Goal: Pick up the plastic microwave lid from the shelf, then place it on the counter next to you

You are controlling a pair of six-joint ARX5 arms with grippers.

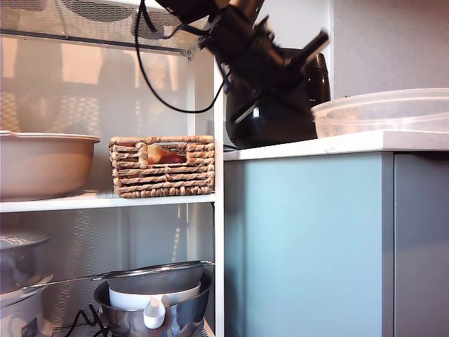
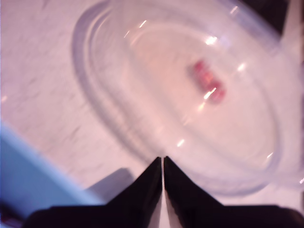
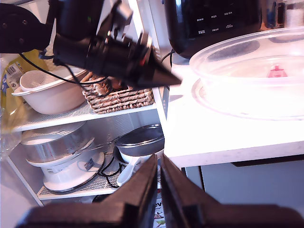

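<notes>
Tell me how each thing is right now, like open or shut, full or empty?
plastic microwave lid: resting on the counter, held by nothing.
my first gripper: shut, empty, above the lid.
my second gripper: shut, empty.
wicker basket: on the shelf, something inside.
beige bowl: upright on the shelf.
</notes>
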